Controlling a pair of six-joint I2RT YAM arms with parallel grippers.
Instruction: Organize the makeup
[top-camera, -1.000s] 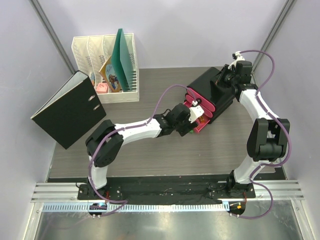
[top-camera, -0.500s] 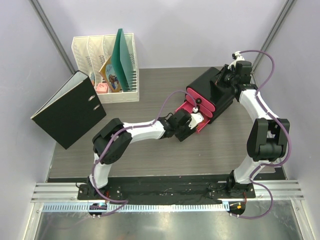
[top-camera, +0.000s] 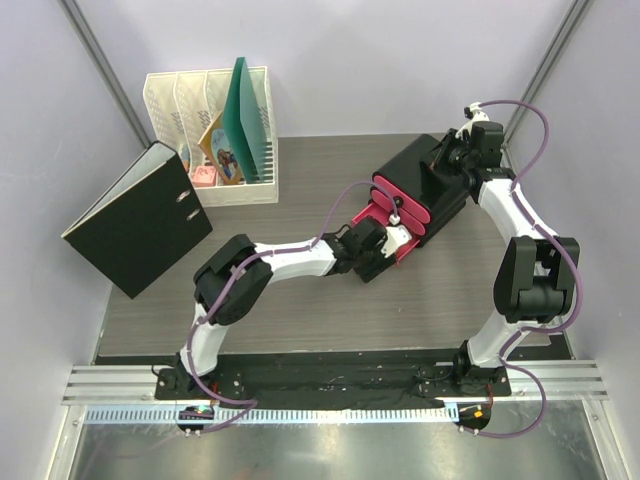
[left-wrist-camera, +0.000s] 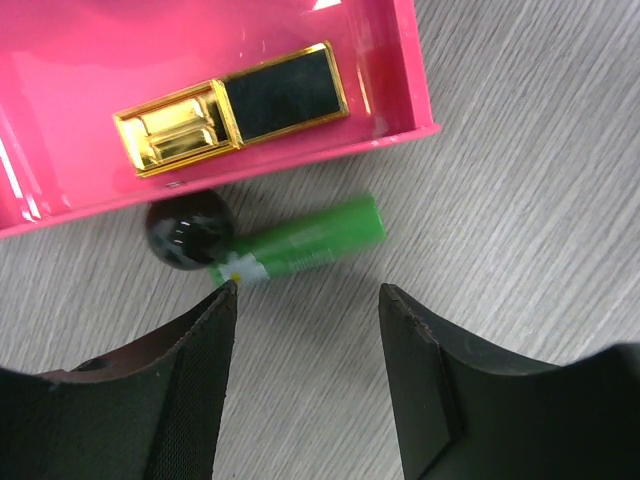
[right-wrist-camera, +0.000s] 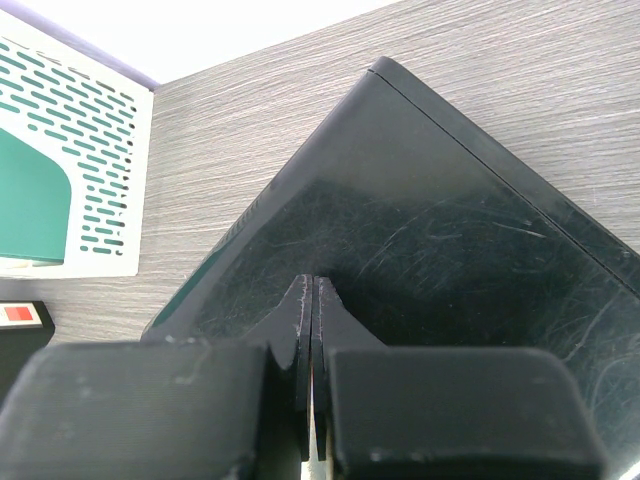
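In the left wrist view a small green tube (left-wrist-camera: 310, 238) lies on the table just outside the open pink drawer (left-wrist-camera: 400, 70), touching the drawer's black round knob (left-wrist-camera: 187, 229). A gold-and-black case (left-wrist-camera: 235, 108) lies inside the drawer. My left gripper (left-wrist-camera: 307, 295) is open and empty, with its fingertips just short of the tube and knob. In the top view it (top-camera: 385, 252) sits at the drawer's near end. My right gripper (right-wrist-camera: 313, 280) is shut and rests on top of the black box (right-wrist-camera: 440, 230). The other makeup is out of view.
The black box with pink drawers (top-camera: 425, 185) stands at the back right. A white file rack (top-camera: 210, 130) with a green folder stands at the back left. A black binder (top-camera: 135, 220) leans at the left. The wood table (top-camera: 300, 310) extends in front.
My left arm has shifted a little toward the near side of the open drawer. My right arm has not moved.
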